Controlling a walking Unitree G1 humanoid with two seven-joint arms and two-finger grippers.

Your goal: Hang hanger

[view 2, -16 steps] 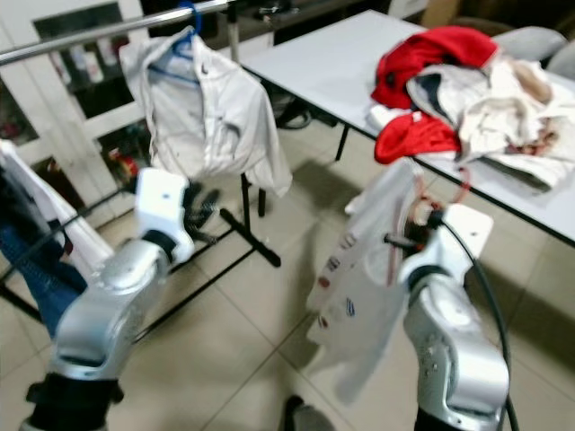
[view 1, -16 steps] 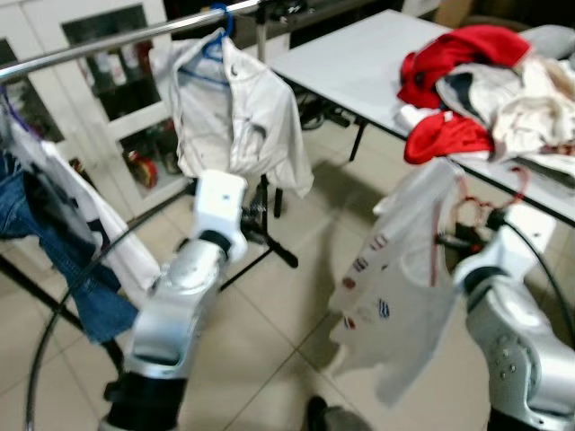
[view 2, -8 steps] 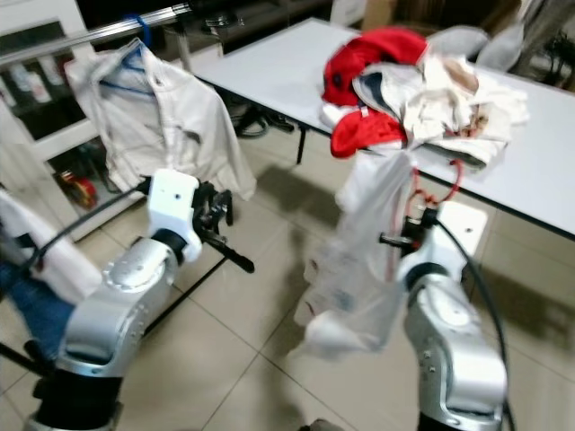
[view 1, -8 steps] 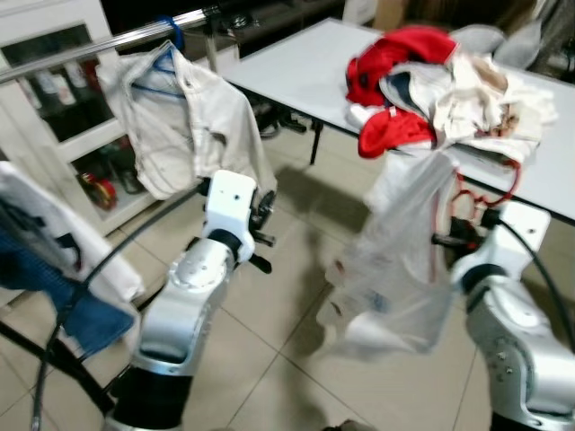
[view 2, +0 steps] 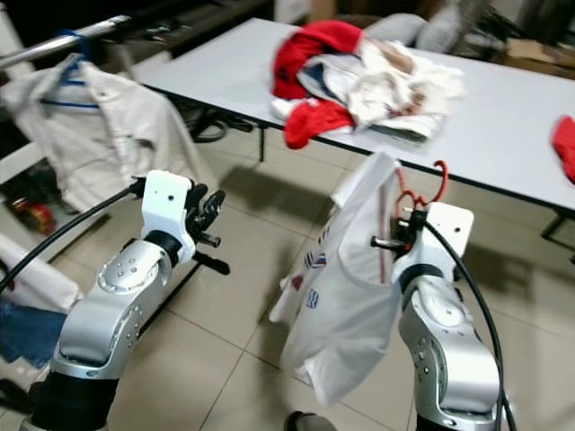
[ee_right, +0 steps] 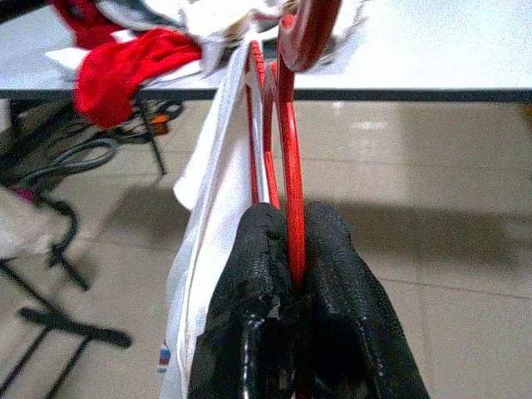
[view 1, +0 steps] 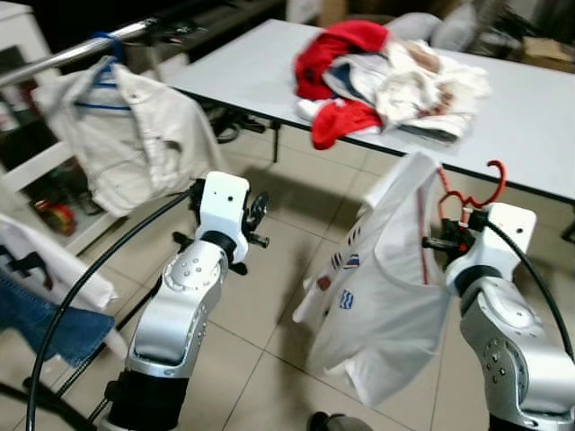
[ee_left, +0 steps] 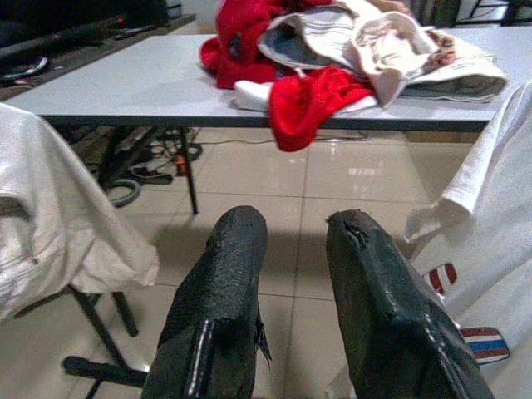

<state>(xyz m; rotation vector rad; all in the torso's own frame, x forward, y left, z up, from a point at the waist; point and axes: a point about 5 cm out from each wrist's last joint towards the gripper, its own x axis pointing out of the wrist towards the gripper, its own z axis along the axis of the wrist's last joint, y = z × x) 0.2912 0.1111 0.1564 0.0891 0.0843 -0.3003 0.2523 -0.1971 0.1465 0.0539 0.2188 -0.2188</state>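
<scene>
Right tool (ee_right: 291, 274) clamped on red hanger (ee_right: 287, 166), white shirt (view 1: 395, 287) dangling free for hooking onto rail (view 1: 72, 54); left tool (ee_left: 295, 274) parted, empty.

Clothes pile (view 1: 391, 76) on table (view 1: 530, 117)

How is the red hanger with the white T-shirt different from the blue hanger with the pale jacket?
The red hanger is clamped between the right gripper fingers, off the rail; the blue hanger is hooked on the rail. The white T-shirt bears small striped marks; the pale jacket looks plain. Both hangers carry a light garment.
</scene>
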